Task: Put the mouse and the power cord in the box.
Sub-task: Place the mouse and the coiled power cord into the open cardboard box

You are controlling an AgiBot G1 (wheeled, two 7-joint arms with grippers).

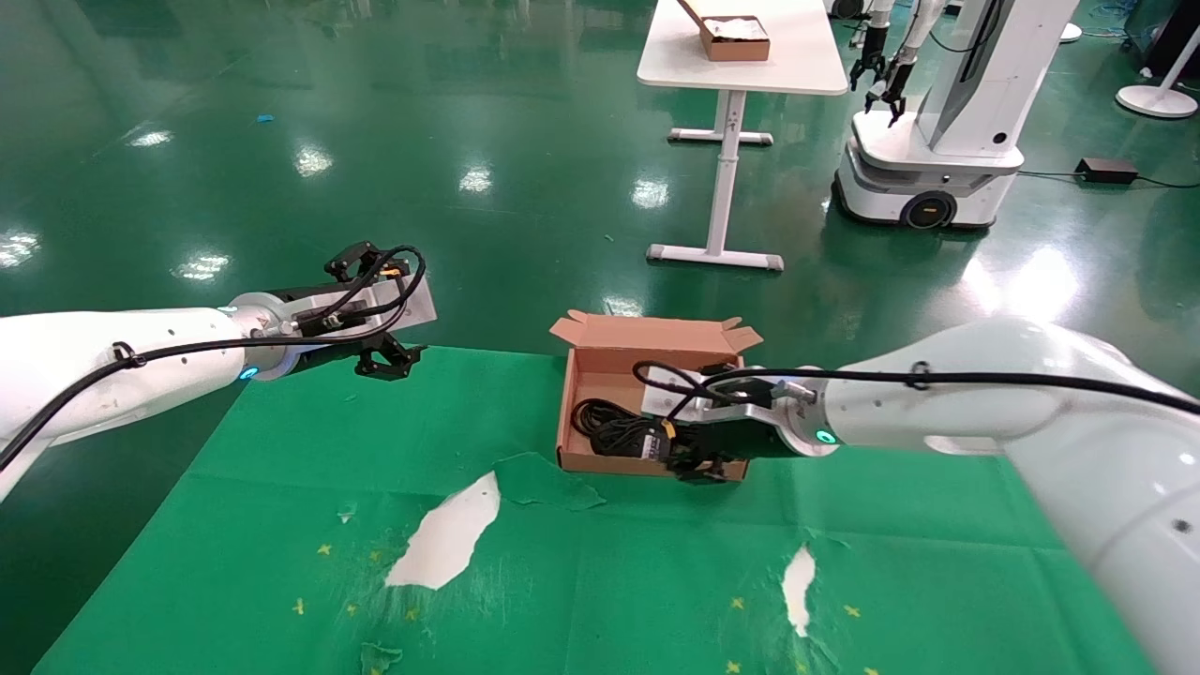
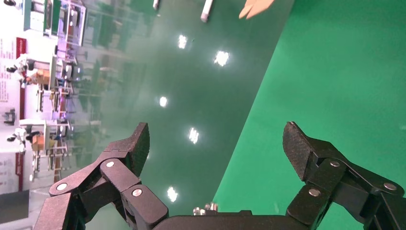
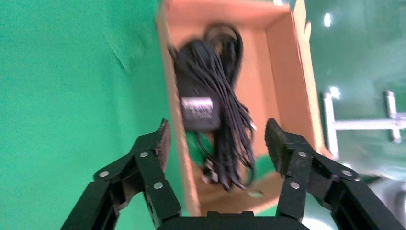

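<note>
The box point(image 1: 656, 333) is a shallow brown cardboard one in the middle of the green table, flaps up. Inside it lies the power cord point(image 1: 609, 427), a black bundle with a labelled black block. In the right wrist view the power cord point(image 3: 225, 110) fills only part of the box point(image 3: 287, 72), with a green scrap near its end. My right gripper point(image 1: 701, 467) point(image 3: 218, 132) hovers open over the box's near wall, holding nothing. My left gripper point(image 1: 373, 309) point(image 2: 216, 132) hangs open and empty above the table's far left edge. I cannot make out the mouse; it is hidden or out of view.
Torn patches point(image 1: 448, 534) in the green cover show white near the front. Beyond the table lies green floor, with a white desk point(image 1: 741, 56) carrying another cardboard box, and a second white robot point(image 1: 937, 141) at the back right.
</note>
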